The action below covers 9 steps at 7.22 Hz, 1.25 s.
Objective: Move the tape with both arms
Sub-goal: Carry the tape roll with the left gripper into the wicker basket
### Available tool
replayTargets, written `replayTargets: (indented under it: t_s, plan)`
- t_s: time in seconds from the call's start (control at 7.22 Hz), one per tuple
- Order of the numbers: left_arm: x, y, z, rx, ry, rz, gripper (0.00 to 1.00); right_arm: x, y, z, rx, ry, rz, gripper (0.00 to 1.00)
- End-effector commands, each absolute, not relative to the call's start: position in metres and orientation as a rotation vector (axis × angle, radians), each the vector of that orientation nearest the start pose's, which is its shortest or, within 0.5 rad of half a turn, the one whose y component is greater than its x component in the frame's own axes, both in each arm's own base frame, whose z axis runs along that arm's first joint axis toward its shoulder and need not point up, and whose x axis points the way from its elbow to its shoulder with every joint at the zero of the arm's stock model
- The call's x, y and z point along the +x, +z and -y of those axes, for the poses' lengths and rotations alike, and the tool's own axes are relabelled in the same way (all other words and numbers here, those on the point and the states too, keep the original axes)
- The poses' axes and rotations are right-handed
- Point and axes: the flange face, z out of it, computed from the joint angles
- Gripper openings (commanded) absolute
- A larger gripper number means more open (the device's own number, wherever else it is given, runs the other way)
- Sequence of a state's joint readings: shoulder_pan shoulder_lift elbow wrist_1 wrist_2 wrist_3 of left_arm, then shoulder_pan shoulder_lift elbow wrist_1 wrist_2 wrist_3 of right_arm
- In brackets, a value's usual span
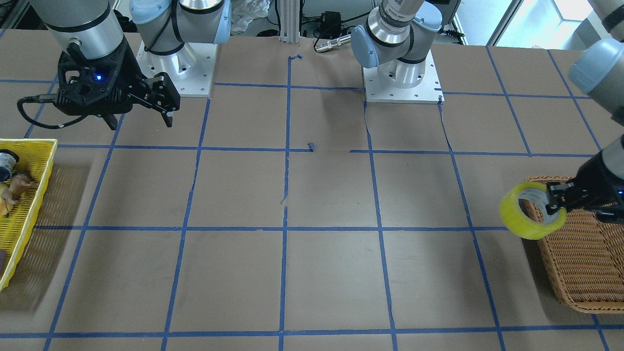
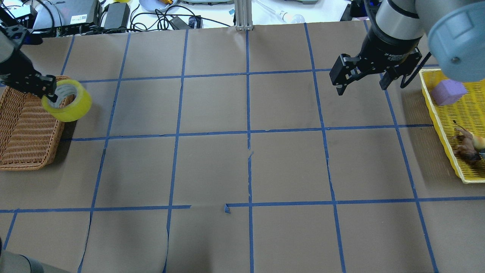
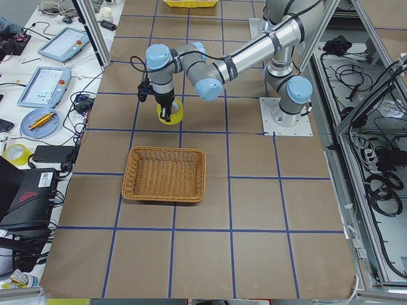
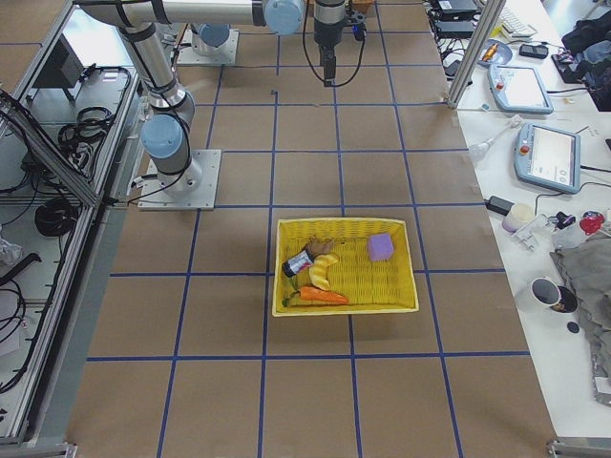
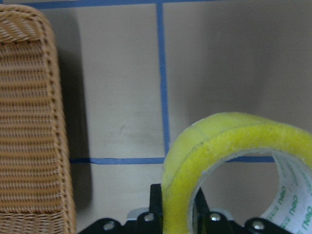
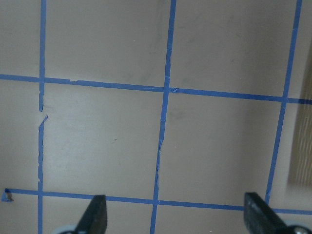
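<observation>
The tape (image 2: 72,102) is a yellow translucent roll with a white core. My left gripper (image 2: 49,91) is shut on its rim and holds it in the air over the inner corner of the wicker basket (image 2: 22,129). The roll also shows in the front view (image 1: 526,214), in the left side view (image 3: 170,113) and close up in the left wrist view (image 5: 224,146). My right gripper (image 2: 360,88) is open and empty, hovering above the table near the yellow tray (image 2: 440,125). It also shows in the front view (image 1: 140,122), and its fingertips (image 6: 95,214) stand wide apart over bare paper.
The wicker basket (image 1: 580,263) holds nothing that shows. The yellow tray (image 1: 29,141) holds a purple block (image 2: 449,92), a toy animal (image 2: 466,144), a carrot (image 4: 320,297) and other items. Brown paper with a blue tape grid covers the table. Cables and devices lie beyond the far edge.
</observation>
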<state>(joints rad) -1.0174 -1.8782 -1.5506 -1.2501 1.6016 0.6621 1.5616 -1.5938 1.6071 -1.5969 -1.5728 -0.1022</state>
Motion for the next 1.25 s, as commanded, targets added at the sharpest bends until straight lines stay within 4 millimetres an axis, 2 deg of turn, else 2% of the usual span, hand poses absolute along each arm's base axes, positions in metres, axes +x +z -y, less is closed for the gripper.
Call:
replayTargets:
  t_s: [0.0,0.14,0.28,0.42,0.55,0.83,0.97,1.11]
  plan:
    - [0.329,0.327,0.578,0.368,-0.126,-3.085,0.06,0.129,0.484,0.485,-0.147,-0.019,-3.14,1.0]
    - [0.356,0.302,0.583,0.376,-0.158,-3.059,0.06,0.129,0.484,0.485,-0.145,-0.019,-3.142,1.0]
    - [0.371,0.283,0.595,0.437,-0.189,-3.042,0.06,0.128,0.484,0.485,-0.147,-0.019,-3.143,1.0]
    - [0.374,0.255,0.6,0.435,-0.16,-3.079,0.07,0.127,0.484,0.484,-0.148,-0.018,-3.157,1.0]
    - [0.374,0.239,0.6,0.446,-0.139,-3.099,0.14,0.125,0.482,0.485,-0.148,-0.011,-3.175,1.0]
    - [0.376,0.227,0.602,0.421,-0.126,-3.116,0.73,0.125,0.482,0.485,-0.146,-0.011,-3.175,1.0]
    - [0.367,0.244,0.608,0.4,-0.151,-3.098,1.0,0.125,0.481,0.485,-0.139,-0.009,-3.176,1.0]
    - [0.332,0.275,0.622,0.413,-0.172,-3.066,1.0,0.125,0.481,0.485,-0.146,-0.009,-3.174,1.0]
